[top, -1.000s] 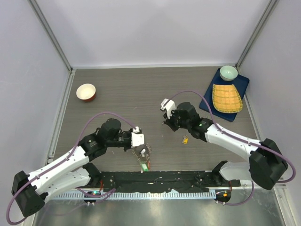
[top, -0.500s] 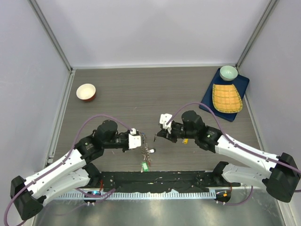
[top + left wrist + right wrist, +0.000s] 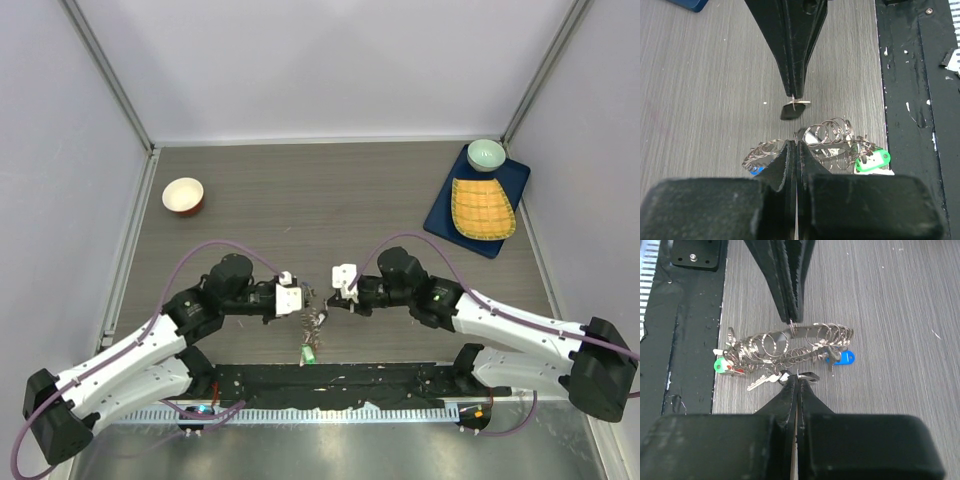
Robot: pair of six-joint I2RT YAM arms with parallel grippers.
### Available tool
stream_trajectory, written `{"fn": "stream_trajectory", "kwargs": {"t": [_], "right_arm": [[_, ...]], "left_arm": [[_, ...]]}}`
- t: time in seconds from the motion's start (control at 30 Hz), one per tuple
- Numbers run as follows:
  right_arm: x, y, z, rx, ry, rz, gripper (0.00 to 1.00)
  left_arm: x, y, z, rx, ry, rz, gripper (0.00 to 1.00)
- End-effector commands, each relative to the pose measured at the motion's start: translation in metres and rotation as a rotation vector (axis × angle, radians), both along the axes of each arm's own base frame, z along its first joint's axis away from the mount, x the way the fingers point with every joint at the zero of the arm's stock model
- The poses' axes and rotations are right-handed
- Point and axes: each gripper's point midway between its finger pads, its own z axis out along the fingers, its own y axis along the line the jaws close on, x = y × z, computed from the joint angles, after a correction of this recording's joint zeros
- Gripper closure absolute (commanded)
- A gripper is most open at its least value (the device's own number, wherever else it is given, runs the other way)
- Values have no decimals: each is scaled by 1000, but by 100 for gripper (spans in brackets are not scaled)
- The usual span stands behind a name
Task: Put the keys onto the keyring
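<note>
From above, my left gripper (image 3: 306, 300) and my right gripper (image 3: 333, 297) meet tip to tip over the grey wood-grain table (image 3: 300, 200). They are near the middle of its near edge, just short of the black strip (image 3: 400, 382) that runs along it. Just beside the tips, toward that strip, is the large thin grey metal keyring (image 3: 316, 318), fringed with small silver wire rings, and a green plastic tag (image 3: 310, 353) lies nearest the strip. A small round cream-white bowl (image 3: 183, 195) sits toward the far left corner. A dark blue tray (image 3: 440, 215) at the far right corner carries a yellow slatted mat (image 3: 482, 207) and a pale green bowl (image 3: 486, 154). In my left wrist view, my left fingers (image 3: 785, 160) are pressed fully together on the keyring's upper edge. Facing them, my right fingers (image 3: 792, 60) pinch a small silver key with a black tag (image 3: 792, 111) just beside the ring; I cannot tell whether it touches. In my right wrist view, my right fingers (image 3: 785, 400) are closed tight on that key's loop. The keyring stands on edge just beyond, gripped by the left tips, with a blue tag (image 3: 842, 358) at one end and the green tag at the other.
</note>
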Motion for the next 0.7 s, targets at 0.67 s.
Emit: {"fn": "stream_trajectory", "kwargs": {"t": [0.67], "right_arm": [[-1,13,16,30,-104,25,99]], "left_arm": [[-4,-22,15,-108,39,-58,100]]}}
